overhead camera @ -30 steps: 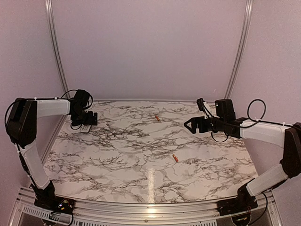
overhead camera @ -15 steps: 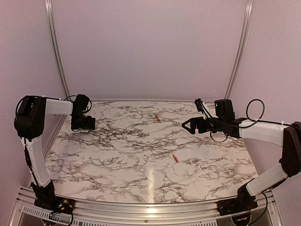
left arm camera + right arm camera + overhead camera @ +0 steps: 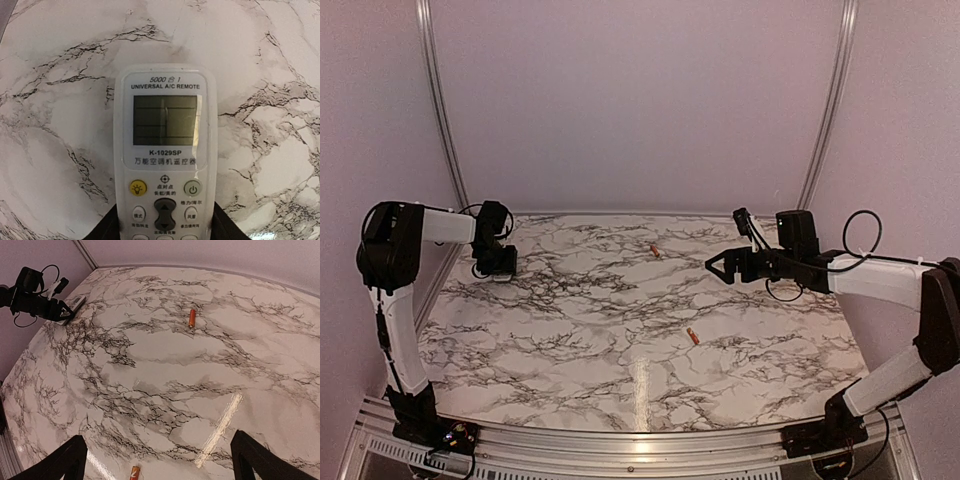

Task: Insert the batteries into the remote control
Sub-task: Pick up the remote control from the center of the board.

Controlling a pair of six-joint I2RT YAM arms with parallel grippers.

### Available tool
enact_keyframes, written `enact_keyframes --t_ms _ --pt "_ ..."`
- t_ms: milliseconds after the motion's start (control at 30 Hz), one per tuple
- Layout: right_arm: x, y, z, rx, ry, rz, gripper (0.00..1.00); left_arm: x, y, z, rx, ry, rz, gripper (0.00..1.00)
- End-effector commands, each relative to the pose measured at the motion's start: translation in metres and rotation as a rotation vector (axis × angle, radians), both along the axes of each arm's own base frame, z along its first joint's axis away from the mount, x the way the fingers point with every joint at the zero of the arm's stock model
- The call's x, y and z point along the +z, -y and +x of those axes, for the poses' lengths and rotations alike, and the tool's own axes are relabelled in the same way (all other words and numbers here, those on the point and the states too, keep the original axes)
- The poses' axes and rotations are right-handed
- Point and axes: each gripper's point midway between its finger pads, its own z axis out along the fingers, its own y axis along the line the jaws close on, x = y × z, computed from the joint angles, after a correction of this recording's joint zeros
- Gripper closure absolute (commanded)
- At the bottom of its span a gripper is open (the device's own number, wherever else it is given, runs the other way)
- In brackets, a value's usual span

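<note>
Far left: left gripper (image 3: 498,264), jaws closed on slim white plastic remote control (image 3: 165,150), screen-up on marble-patterned bench (image 3: 580,330).
Centre: orange-copper cylindrical batteries (image 3: 655,250), two, loose, well apart; near battery (image 3: 692,337).
Right: right gripper (image 3: 715,266), jaws wide, empty.
Loading judged unstarted.

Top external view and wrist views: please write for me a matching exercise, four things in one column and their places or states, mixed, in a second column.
1 remote control
2 far battery
3 near battery
4 right gripper

A open, above the table
B far left corner, between the fingers of the left gripper
C mid-table, right of centre
D near the back wall

Pairs: 1-B, 2-D, 3-C, 4-A
</note>
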Motion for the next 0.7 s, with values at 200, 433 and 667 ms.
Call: enact_keyframes --t_ms 200,433,667 --pt "0.024 -0.016 0.001 0.059 0.034 0.062 0.01 0.028 0.054 -0.020 -0.128 0.070 -0.122 0.68" --pt "0.035 -0.026 -0.012 0.108 -0.017 0.145 0.05 0.093 0.180 -0.081 -0.501 0.181 -0.233 0.71" --pt "0.061 -0.044 -0.035 0.163 -0.105 0.289 0.10 0.152 0.269 -0.154 -0.784 0.382 -0.288 0.71"
